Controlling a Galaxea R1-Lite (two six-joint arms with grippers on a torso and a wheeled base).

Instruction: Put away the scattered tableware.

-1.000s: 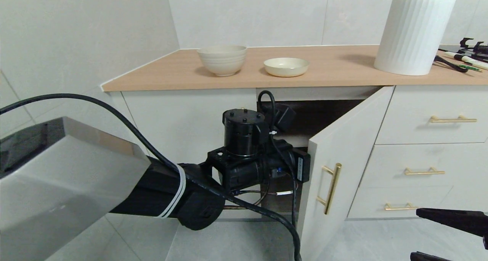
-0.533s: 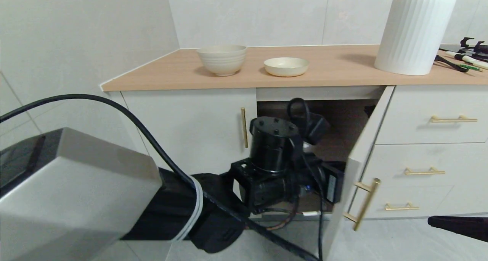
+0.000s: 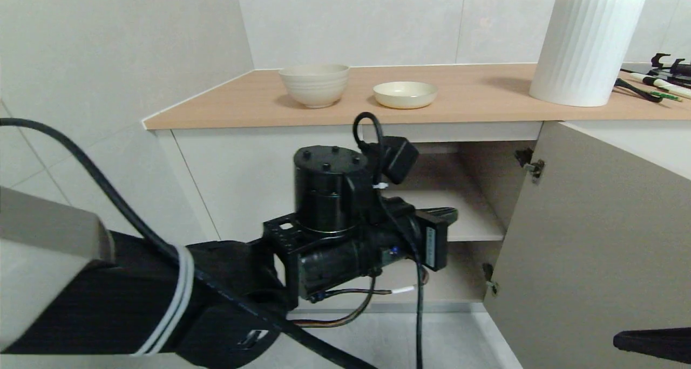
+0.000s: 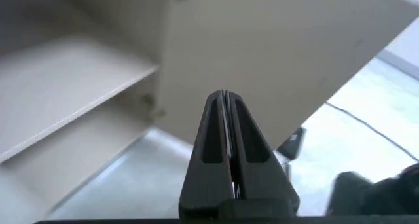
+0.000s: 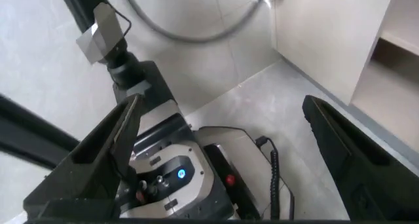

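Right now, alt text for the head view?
The left gripper sits in front of an open cabinet whose door stands wide, showing a shelf. On the counter above stand a deep bowl and a shallow dish, with a tall white ribbed container farther right.

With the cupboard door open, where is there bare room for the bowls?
The pale shelf inside the cupboard is bare to the right of the left arm's shut claw. On the wooden counter, a free stretch lies between the shallow cream dish and the tall white ribbed container. It is crowded at the counter's right end, among dark-handled utensils.
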